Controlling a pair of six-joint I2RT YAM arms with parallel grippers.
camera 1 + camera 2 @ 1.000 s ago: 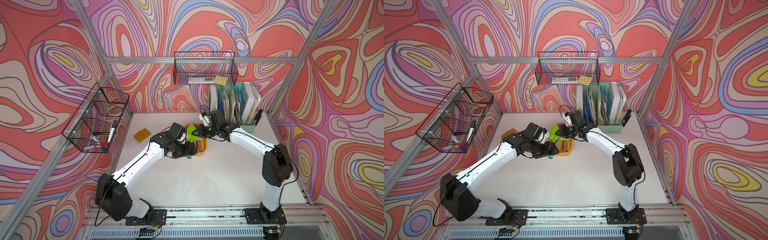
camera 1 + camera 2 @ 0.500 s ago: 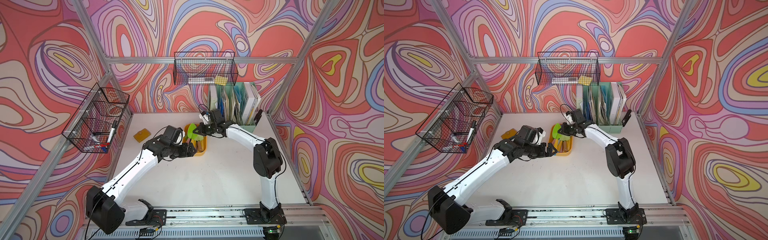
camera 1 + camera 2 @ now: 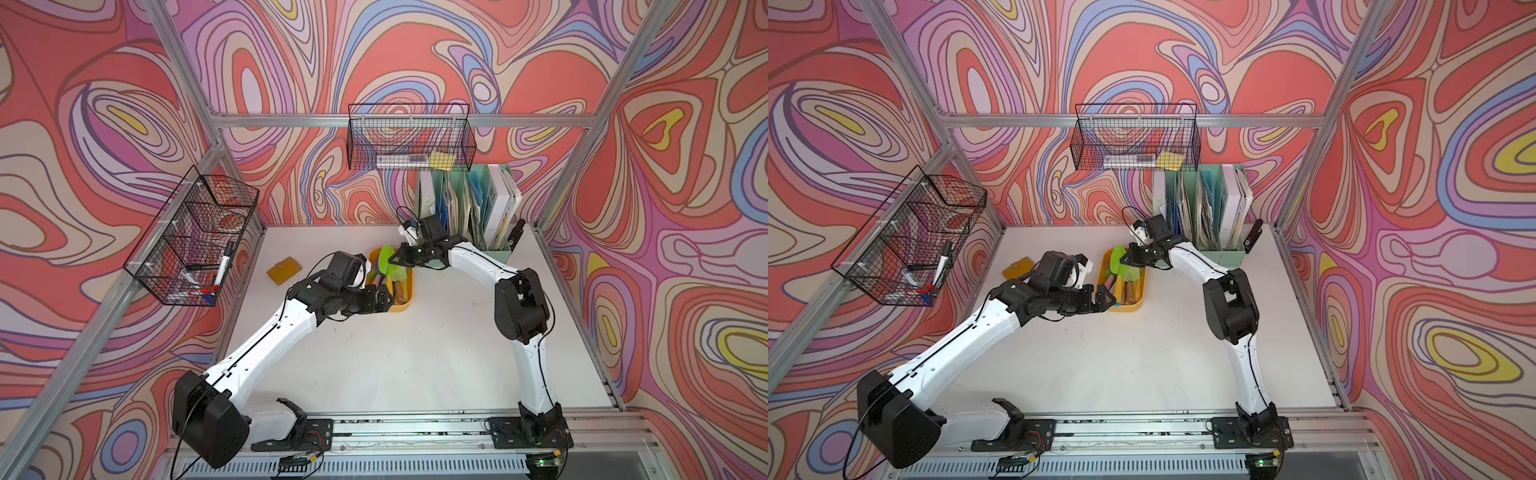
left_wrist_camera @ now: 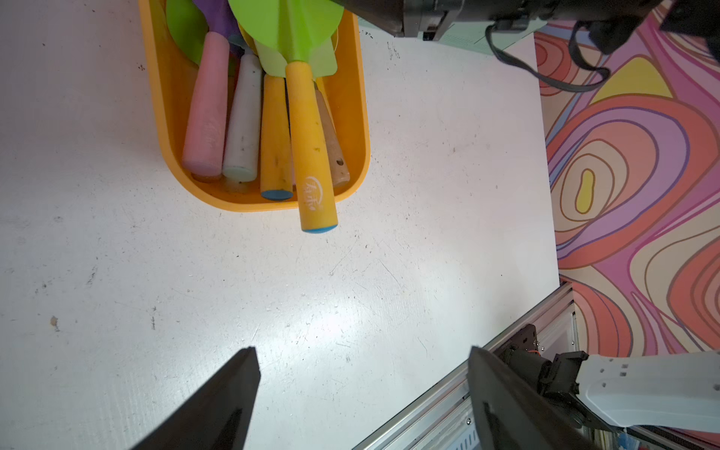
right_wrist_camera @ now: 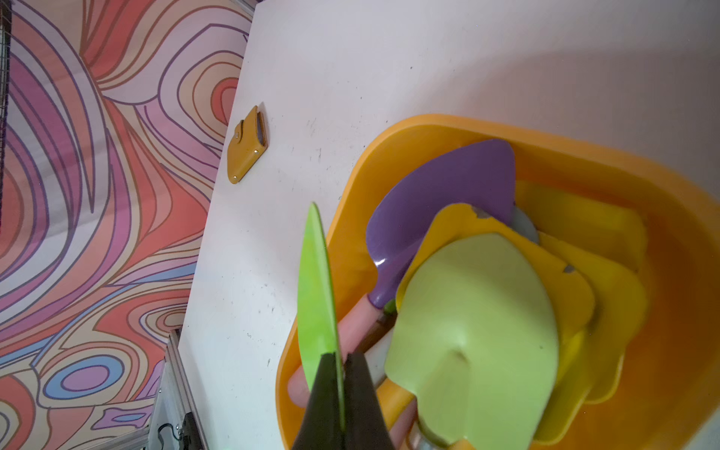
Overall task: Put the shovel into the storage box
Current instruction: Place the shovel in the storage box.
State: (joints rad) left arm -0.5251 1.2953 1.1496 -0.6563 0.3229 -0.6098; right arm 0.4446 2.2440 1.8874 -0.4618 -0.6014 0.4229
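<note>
Right end effector back — lime-bladed shovel (image 4: 306,117)

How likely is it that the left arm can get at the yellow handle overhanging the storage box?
Probably yes: the left gripper is open and faces the handle, with only table between them; the right gripper pinches only the green blade.

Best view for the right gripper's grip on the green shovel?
Right wrist: right gripper shut on the green shovel blade, seen edge-on. Left wrist shows blade and yellow handle, grip cropped. Both top views: grip tiny.
</note>
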